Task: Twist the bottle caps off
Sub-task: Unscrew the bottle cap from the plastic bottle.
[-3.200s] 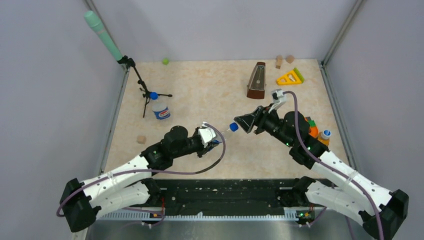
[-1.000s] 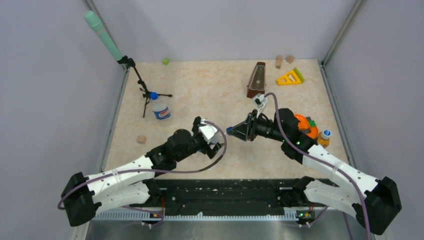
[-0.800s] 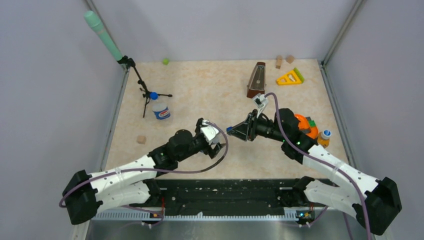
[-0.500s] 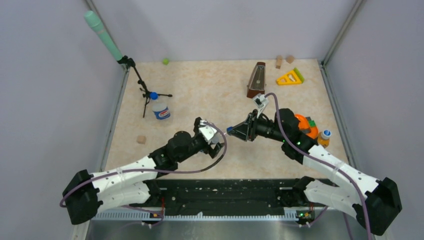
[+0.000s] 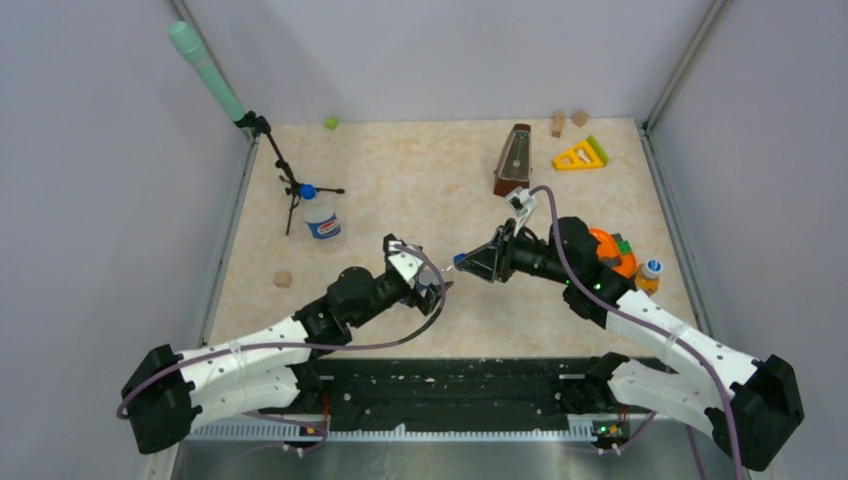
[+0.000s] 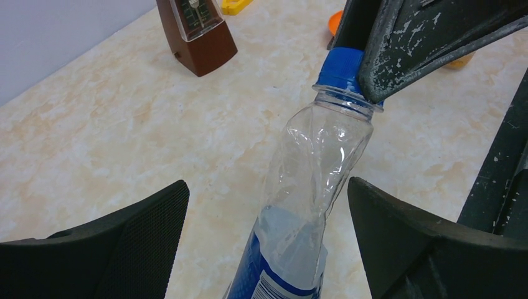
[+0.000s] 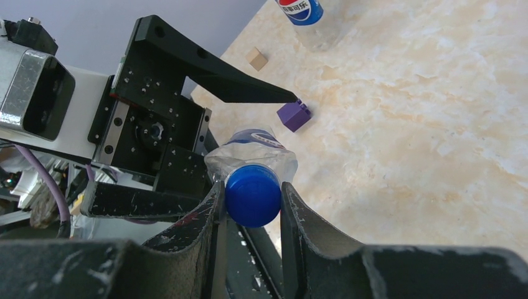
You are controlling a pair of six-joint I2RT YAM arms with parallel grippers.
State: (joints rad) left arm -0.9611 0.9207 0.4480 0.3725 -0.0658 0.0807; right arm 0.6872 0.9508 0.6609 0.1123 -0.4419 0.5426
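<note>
A crumpled clear bottle (image 6: 311, 180) with a blue label lies slanted between my two grippers. The dark blue bottle cap (image 7: 252, 194) sits on its neck, and my right gripper (image 7: 252, 185) is shut on that cap (image 6: 339, 65). My left gripper (image 6: 266, 187) is open, with a finger on each side of the bottle body and a gap on both sides. From above, the left gripper (image 5: 437, 284) and right gripper (image 5: 462, 261) meet mid-table. A second bottle (image 5: 320, 216) with a blue cap (image 5: 308, 191) stands at the left. A third, with a paler cap (image 5: 651, 267), stands at the right.
A purple cube (image 7: 294, 115) lies under the bottle. A microphone tripod (image 5: 285, 175) stands beside the left bottle, with a small wooden cube (image 5: 283, 279) nearer. A brown metronome (image 5: 514, 160), a yellow triangle (image 5: 580, 155) and wooden blocks (image 5: 557, 123) sit at the back right. An orange toy (image 5: 610, 250) is by my right arm.
Three seconds ago the right gripper was clear of the cap; it has since shut on it. Over the last second the open left gripper has drawn back left along the bottle.
</note>
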